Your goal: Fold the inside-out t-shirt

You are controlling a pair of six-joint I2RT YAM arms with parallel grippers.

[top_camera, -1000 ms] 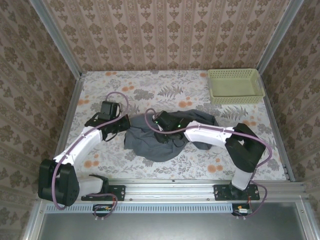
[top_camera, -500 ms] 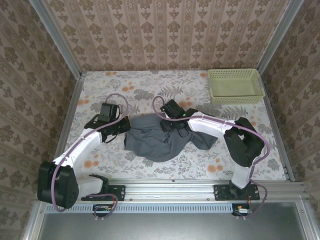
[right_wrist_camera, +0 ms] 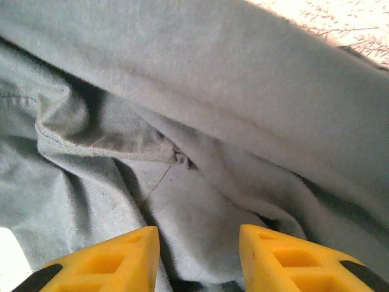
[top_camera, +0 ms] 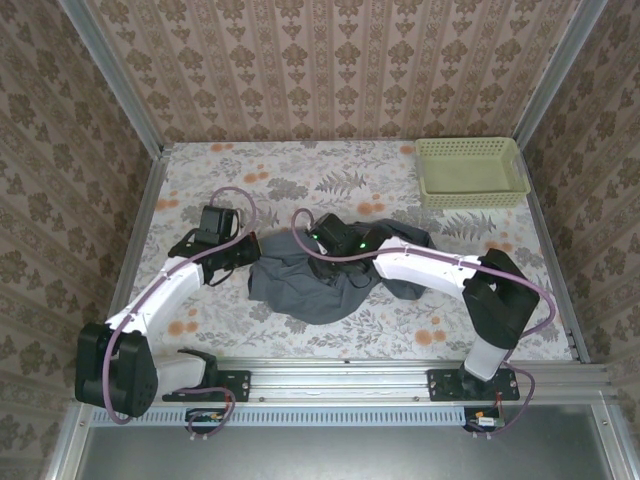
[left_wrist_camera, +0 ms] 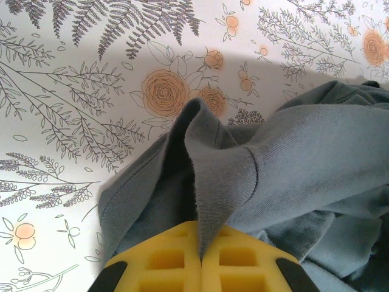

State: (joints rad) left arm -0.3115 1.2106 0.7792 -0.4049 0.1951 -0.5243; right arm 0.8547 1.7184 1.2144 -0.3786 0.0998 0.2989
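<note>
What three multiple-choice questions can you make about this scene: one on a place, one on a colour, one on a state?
1. Where does the basket stand?
A. At the far right corner of the table
B. At the near left corner
C. On top of the garment

2. What colour is the t-shirt?
A. Red
B. Blue-grey
C. White

3. What is the left gripper doing?
A. Hanging open above bare table
B. Shut on a fold of the t-shirt
C. Holding the basket

Answers:
1 A: the basket sits by the back wall on the right.
2 B: the fabric is a dull slate tone throughout.
3 B: its jaws meet with a ridge of fabric pinched between them.
</note>
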